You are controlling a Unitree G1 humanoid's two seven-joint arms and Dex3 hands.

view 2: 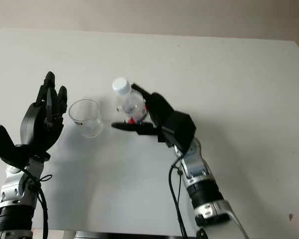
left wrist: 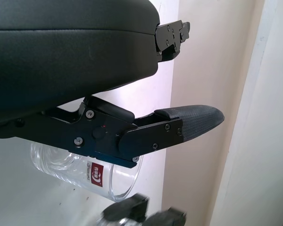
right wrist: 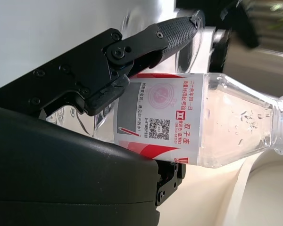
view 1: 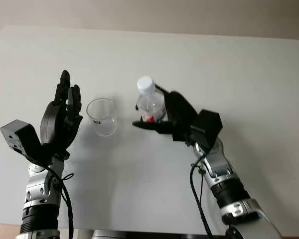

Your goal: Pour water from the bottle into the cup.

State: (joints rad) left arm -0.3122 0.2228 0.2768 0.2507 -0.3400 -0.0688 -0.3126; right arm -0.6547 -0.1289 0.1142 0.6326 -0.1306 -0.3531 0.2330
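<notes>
The right robot hand is clamped around the bottle, upright with its white cap on, at 3 o'clock of the empty cup on the bench; the left robot hand, open, waits at the cup's 9 o'clock; pouring appears not yet begun; the right wrist view shows the bottle's red-and-white label

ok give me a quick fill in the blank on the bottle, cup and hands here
1. The right hand is shut on the ____.
2. The bottle has a ____ cap on.
3. The clear cup stands on the table between the bottle and the ____ hand.
4. The left hand is ____, holding nothing.

Missing words: bottle; white; left; open
</notes>
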